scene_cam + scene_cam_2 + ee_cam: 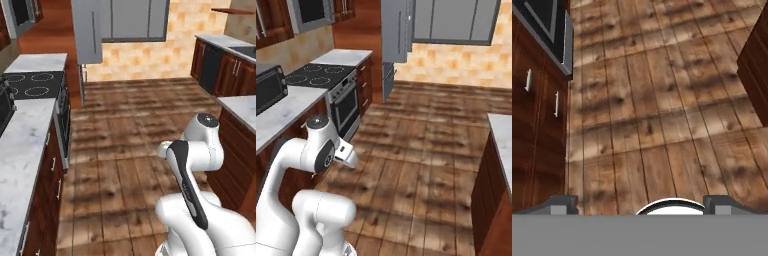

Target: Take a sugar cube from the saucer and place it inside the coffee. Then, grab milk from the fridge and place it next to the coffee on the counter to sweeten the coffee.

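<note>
A: Step? Looking like transit toward the fridge [95, 30], far end of the wooden floor [130, 130]; door ajar, maybe. Needing the base closer before any reach.

B: Bench [22, 145] running along the left, stove [32, 84] beyond. Milk, cup, saucer: not spotting.

A: Jaws [639, 205]?

B: Standing wide apart, holding nothing, pointing at floor.

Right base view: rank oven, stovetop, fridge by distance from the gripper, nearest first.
Gripper sits low, beside the arm's elbow, over the wooden floor.
1. Oven: just beyond it on the left, under the stovetop.
2. Stovetop: left, above the oven and further back.
3. Fridge: far end of the room, past the left counter.
</note>
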Controlling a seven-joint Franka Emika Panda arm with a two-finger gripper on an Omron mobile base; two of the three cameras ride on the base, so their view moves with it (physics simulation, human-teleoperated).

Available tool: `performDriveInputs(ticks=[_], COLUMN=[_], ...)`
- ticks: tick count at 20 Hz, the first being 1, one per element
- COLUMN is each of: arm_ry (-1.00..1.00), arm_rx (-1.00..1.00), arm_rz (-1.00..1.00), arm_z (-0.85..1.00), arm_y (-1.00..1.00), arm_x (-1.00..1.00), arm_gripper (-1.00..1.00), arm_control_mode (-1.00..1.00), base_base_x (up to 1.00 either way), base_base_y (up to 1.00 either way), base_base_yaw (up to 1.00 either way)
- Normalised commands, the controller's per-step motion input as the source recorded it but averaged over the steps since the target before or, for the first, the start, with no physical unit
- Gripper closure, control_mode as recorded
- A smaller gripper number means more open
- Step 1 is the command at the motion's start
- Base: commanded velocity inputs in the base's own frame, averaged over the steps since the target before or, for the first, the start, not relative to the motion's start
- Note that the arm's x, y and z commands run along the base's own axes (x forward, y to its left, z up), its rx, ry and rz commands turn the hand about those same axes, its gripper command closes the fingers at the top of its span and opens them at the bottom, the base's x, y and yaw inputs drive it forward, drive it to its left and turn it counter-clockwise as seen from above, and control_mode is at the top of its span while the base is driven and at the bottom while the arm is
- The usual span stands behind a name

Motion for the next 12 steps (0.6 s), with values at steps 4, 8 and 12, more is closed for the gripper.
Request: performDriveInputs(ticks=[4,8,12], arm_ry=[0.0,0.0,0.0], arm_rx=[0.0,0.0,0.0], arm_rz=[0.0,0.0,0.0], arm_z=[0.0,0.0,0.0], arm_y=[0.0,0.0,0.0], arm_x=[0.0,0.0,0.0], arm_gripper=[-1.0,-1.0,-1.0], arm_control_mode=[1.0,1.0,1.0], base_base_x=[1.0,1.0,1.0], base_base_y=[-0.03,-0.21,-0.21], base_base_yaw=[0.18,0.02,-0.01])
